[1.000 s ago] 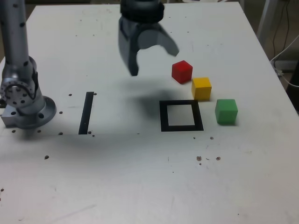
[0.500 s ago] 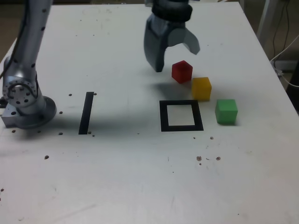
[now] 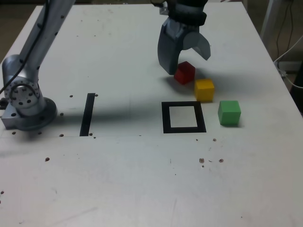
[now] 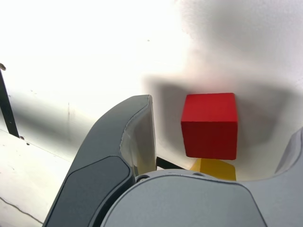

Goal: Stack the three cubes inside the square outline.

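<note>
Small matte red cube (image 3: pixel 184 73) between wide-open jaws of grey claw (image 3: pixel 184 54), nothing gripped; black square outline (image 3: pixel 183 117) nearer camera, empty.

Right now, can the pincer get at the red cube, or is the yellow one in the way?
Probably yes. The pincer is open over the red cube, nothing between. The yellow cube sits close beside it, apparently clear of both fingers.

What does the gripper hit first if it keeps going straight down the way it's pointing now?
Most likely the red cube: the wrist view shows it between the open jaws of the gripper, untouched so far. Past it lies the white table. The yellow cube sits just beyond; depth is hard to judge.
</note>
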Robot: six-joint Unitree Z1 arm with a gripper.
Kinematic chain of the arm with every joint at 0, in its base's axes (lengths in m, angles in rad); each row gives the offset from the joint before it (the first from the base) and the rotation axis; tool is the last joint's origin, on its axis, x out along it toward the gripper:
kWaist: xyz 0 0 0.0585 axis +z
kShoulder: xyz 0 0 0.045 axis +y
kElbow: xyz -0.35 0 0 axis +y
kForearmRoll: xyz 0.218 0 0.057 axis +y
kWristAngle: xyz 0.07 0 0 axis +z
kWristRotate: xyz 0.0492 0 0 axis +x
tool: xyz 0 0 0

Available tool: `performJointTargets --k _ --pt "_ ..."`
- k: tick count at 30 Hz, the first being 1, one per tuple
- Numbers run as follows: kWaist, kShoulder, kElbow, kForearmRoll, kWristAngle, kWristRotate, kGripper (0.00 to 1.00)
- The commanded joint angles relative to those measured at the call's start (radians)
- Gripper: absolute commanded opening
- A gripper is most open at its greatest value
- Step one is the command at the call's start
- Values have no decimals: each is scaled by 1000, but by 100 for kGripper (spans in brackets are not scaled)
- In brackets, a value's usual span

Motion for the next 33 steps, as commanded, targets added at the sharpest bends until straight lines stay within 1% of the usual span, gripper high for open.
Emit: performJointTargets --k 1,6,9,13,18,21,24,33 --pt "6 17 -9 5 -10 8 94" --pt "13 51 -33 13 -39 32 88" --pt "17 66 -43 22 -50 39 81" --pt "22 77 -50 28 -55 42 62" --pt "24 79 -54 28 -49 43 39" --pt "25 78 -55 28 -44 44 29" --pt "25 77 -55 29 -41 45 26" --pt "25 73 -54 36 -41 47 25"
